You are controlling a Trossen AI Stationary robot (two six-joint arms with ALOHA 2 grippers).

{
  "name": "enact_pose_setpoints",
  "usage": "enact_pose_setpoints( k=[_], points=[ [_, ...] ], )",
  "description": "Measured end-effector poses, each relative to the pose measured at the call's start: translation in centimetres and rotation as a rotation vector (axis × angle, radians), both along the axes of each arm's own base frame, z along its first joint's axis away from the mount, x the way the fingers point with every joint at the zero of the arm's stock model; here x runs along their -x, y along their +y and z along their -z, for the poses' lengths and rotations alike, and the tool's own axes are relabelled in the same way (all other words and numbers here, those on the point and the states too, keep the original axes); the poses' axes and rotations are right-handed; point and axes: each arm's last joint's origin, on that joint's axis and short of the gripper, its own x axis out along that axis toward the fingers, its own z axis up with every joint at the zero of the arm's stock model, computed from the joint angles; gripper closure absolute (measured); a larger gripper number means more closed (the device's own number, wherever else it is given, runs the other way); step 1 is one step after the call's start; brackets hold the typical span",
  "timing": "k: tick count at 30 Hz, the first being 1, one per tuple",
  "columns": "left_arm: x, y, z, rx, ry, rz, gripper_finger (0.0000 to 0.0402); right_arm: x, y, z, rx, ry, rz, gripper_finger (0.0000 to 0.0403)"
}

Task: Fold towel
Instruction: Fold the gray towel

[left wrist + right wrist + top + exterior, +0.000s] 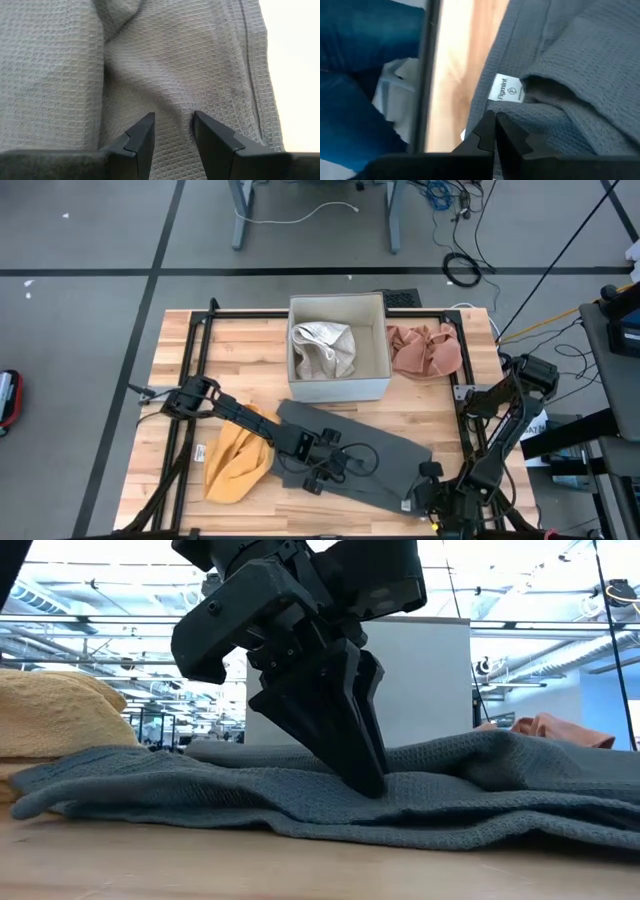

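- The grey towel (350,455) lies, rumpled, across the front middle of the table (440,410); it lies in front of the white box (338,348) and beside a yellow cloth (238,463).
- The left gripper (173,131) is pressed down onto the towel's middle; its fingers are parted, with a small ridge of weave between the tips (whether fabric is truly pinched cannot be told).
- The right gripper (494,131) is seen at the towel's near right corner, by a white label (507,88); its fingers are closed together, and no cloth is seen caught between them.
- The towel is judged to be already folded over into a long strip; the towel is not yet flat or squared.
- A slip is likely if the left tips are lifted with so little fabric gathered; the fold would collapse.
- If the corner is missed by the closed right gripper, the towel could be dragged askew towards the table edge.
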Motion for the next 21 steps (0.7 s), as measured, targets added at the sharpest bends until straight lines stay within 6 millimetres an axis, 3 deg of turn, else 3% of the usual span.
enact_pose_setpoints(
  k=[6,13,21],
  points=[
    [-0.1,0.4,0.0,-0.002,-0.001,-0.011,0.0262,-0.3,0.6,0.0,-0.032,-0.037,-0.019,0.0403],
    [-0.4,1.0,0.0,0.008,0.002,-0.046,0.0262,-0.7,1.0,3.4,0.056,0.049,-0.026,0.0403],
    [-0.4,1.2,0.0,-0.088,-0.03,-0.064,0.0262,-0.8,1.0,4.1,0.071,0.091,-0.024,0.0403]
  ],
)
